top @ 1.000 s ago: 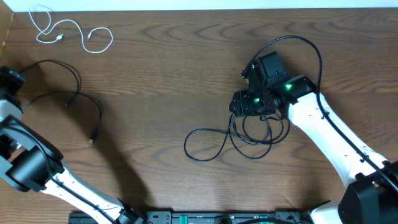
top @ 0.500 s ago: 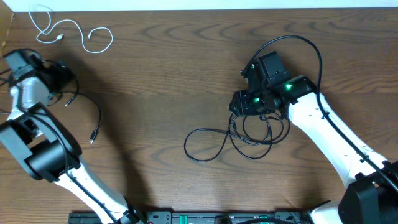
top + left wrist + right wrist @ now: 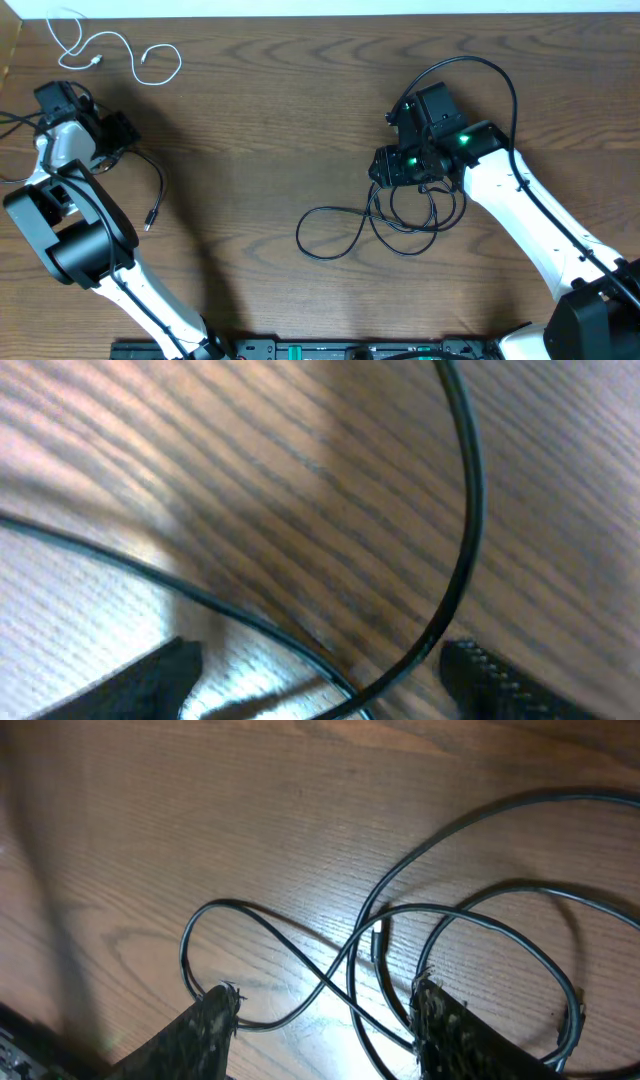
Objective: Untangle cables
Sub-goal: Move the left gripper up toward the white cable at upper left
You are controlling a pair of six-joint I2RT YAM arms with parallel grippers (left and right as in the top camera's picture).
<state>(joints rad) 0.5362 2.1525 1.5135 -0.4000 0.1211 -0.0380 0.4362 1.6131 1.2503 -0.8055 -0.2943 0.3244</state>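
Observation:
A short white cable [image 3: 110, 48] lies coiled at the table's far left corner. My left gripper [image 3: 120, 133] sits low over one black cable [image 3: 158, 185], whose plug [image 3: 150, 218] points toward me. In the left wrist view this gripper [image 3: 320, 685] is open, and two strands of the black cable [image 3: 465, 520] cross between its fingertips [image 3: 150, 678]. The other black cable [image 3: 340, 235] lies in overlapping loops right of centre. My right gripper [image 3: 385, 165] hovers at their upper edge. It is open in its wrist view [image 3: 325, 1025], with crossed black cable loops [image 3: 330, 975] on the wood between its fingers [image 3: 205, 1030].
The right arm's own thick black cable [image 3: 480, 65] arcs above its wrist. The table's far edge [image 3: 320, 14] runs along the top. A black rail [image 3: 350, 350] runs along the front edge. The left arm's body [image 3: 70, 235] covers the near left side.
The left arm swung in from the left edge to the black cable and its jaws narrowed somewhat. That cable's upper loop is now under the gripper. The right arm and its cable have not moved.

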